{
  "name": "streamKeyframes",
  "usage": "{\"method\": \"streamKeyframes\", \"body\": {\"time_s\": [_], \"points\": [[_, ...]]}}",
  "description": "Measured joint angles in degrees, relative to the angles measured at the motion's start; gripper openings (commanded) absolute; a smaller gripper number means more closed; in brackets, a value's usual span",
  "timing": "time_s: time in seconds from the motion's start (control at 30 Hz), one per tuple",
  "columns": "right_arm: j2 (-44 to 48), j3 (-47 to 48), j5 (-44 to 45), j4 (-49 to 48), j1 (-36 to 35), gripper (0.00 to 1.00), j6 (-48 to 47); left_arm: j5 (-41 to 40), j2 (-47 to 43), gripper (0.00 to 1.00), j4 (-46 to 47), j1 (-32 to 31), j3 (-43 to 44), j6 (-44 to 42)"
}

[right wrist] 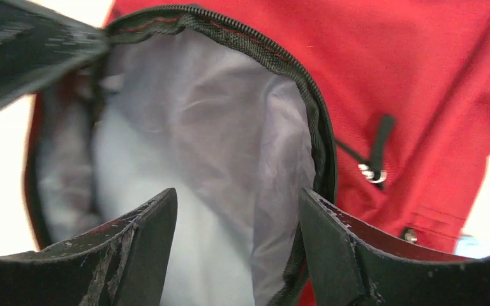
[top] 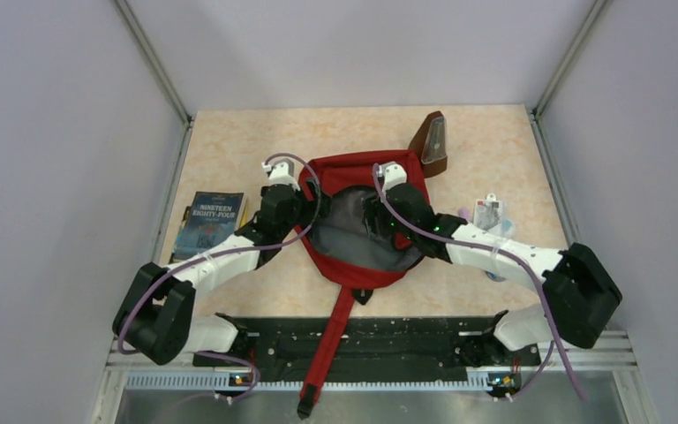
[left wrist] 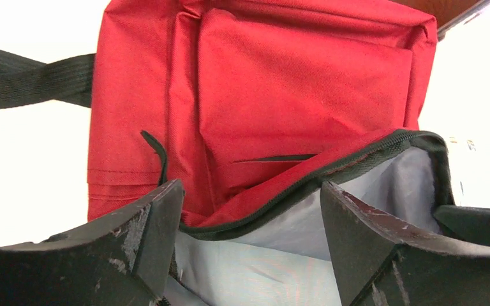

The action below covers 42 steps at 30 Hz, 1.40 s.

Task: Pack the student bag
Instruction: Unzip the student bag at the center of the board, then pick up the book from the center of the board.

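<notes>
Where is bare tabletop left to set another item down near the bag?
Free: the far strip of table behind the student bag, left of the brown wedge; also the corner beyond the packet. Crowded: around the bag and by the book.

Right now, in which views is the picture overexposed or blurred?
Left wrist view: background around the large dark-red fabric backpack blown out white, weave sharp. Right wrist view: its grey lining soft and blurred, corners white. Top view: evenly lit, no glare.

Dark blue book [top: 207,225] cover reads "NINETEEN EIGHTY-FOUR".
</notes>
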State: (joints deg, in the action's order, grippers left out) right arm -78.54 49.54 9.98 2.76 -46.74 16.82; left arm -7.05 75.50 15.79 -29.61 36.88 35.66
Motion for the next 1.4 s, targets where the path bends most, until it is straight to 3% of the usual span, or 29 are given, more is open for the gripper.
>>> {"method": "streamKeyframes", "body": {"time_s": [0.3,0.43,0.53,0.6,0.73,1.07,1.4], "points": [[-12.63,5.07,8.35,-1.20,5.81,0.54,-6.69,-4.04,-6.36,0.90,-7.34,1.03,-0.26,-1.53],[-16.65,9.42,9.92,-1.55,7.69,0.32,-10.23,-7.37,-12.41,0.94,-14.99,3.26,-0.26,-3.04],[-18.45,11.96,9.66,-2.08,8.92,0.07,-12.37,-10.32,-14.60,0.94,-21.81,8.46,-0.22,-3.23],[-18.71,12.83,8.94,-2.45,10.25,0.00,-13.25,-12.66,-14.75,0.93,-26.12,12.46,-0.22,-3.19],[-18.71,13.27,7.58,-3.48,12.66,0.00,-13.90,-18.16,-13.44,0.93,-32.74,16.55,0.13,-3.19],[-18.71,13.14,1.55,-4.48,14.47,0.00,-13.16,-31.93,1.51,0.96,-44.09,17.31,10.91,-3.06],[-18.71,13.00,-3.82,-6.69,15.67,0.00,-10.95,-33.90,19.56,0.96,-49.20,20.98,22.53,-7.41]]}}
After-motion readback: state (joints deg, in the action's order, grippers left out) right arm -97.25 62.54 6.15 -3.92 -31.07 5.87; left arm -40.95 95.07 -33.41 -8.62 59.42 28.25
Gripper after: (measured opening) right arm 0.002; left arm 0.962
